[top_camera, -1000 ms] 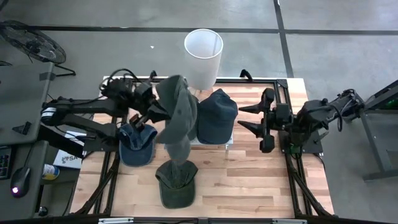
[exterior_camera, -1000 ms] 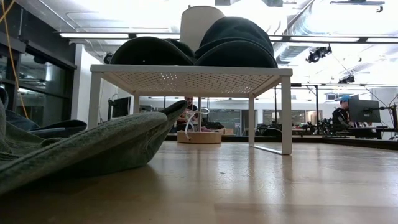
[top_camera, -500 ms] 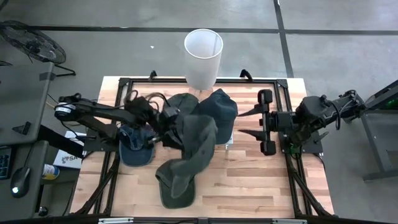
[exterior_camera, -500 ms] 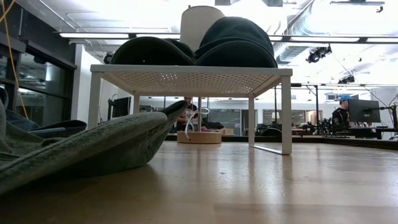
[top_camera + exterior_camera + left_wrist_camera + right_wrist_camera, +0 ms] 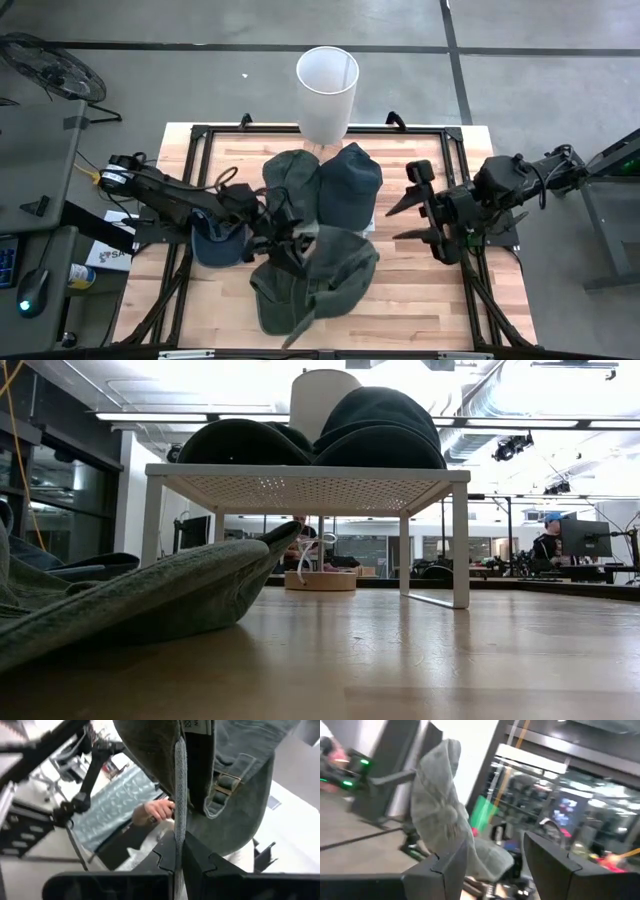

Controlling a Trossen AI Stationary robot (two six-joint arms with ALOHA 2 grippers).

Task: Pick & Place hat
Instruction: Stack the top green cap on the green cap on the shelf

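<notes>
Hat [image 5: 335,270] we are carrying is hanging from our left end effector [image 5: 288,243], clamped on its edge, over the tabletop [image 5: 420,300] front-centre, trailing rightward; our right end effector [image 5: 425,207] is moving and turning, open, nearby.

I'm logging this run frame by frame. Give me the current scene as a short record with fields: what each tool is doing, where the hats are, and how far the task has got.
left tool: shut on the green hat, over the table's front middle
right tool: open, empty, at the table's right side
rack: white, holds two dark hats side by side
table: a blue hat at left, another green one at front
bucket: white, beyond the far edge
task stage: hat gripped, not yet released
</notes>
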